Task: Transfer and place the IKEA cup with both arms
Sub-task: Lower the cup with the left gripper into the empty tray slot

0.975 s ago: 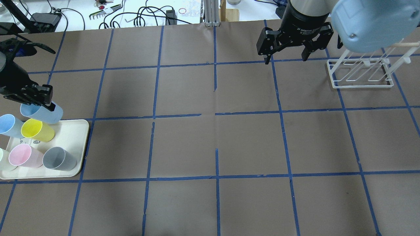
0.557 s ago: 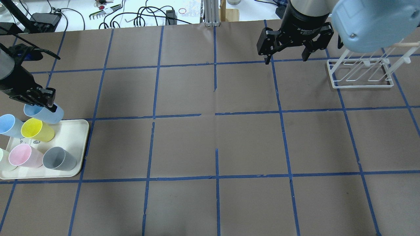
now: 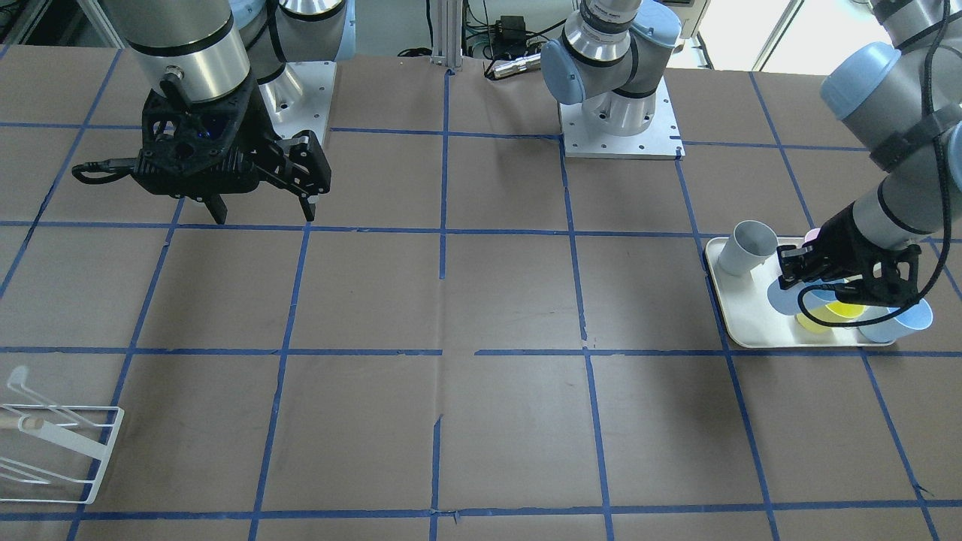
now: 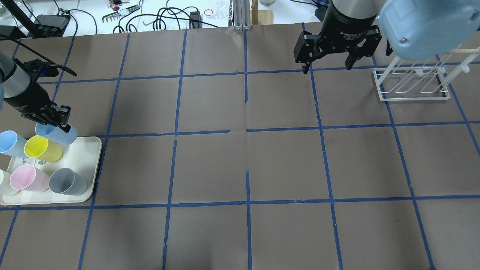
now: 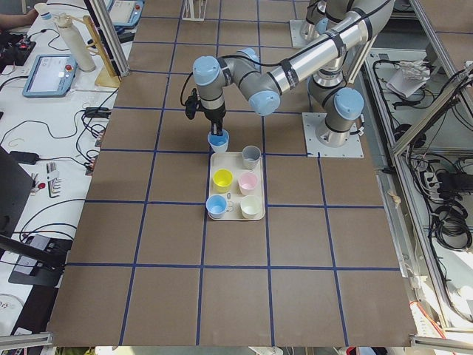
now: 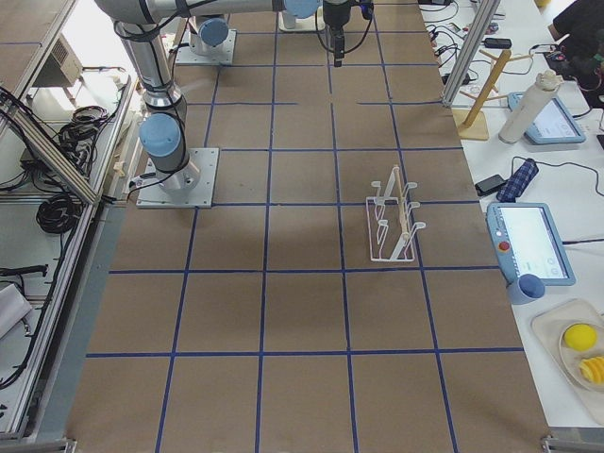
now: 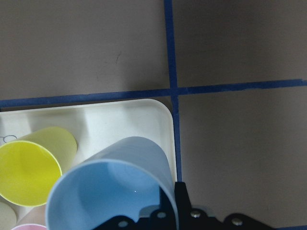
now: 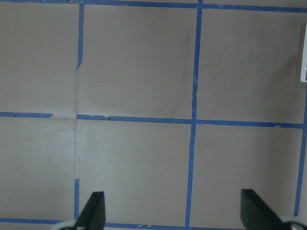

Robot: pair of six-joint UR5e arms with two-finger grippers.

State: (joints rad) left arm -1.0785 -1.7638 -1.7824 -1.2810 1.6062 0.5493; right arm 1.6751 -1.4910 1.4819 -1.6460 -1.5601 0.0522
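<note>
My left gripper (image 4: 53,120) is shut on the rim of the pale-blue IKEA cup (image 4: 60,135) and holds it upright over the far corner of the cream tray (image 4: 88,157). The left wrist view shows the cup (image 7: 115,187) close up, with its brighter blue inside, over the tray's corner (image 7: 139,120). From the front the left gripper (image 3: 845,276) covers much of the cup (image 3: 784,299). A second blue cup (image 4: 9,143) stands on the tray. My right gripper (image 4: 327,64) is open and empty at the far right above the table, its fingertips (image 8: 93,211) wide apart.
The tray also holds a yellow cup (image 4: 42,149), a pink cup (image 4: 25,178) and a grey cup (image 4: 66,182). A white wire rack (image 4: 412,84) stands at the far right. Brown paper with blue tape lines covers the table (image 4: 247,157).
My left gripper has moved down with the blue cup in it, toward the tray's far right corner. The right arm has barely moved.
</note>
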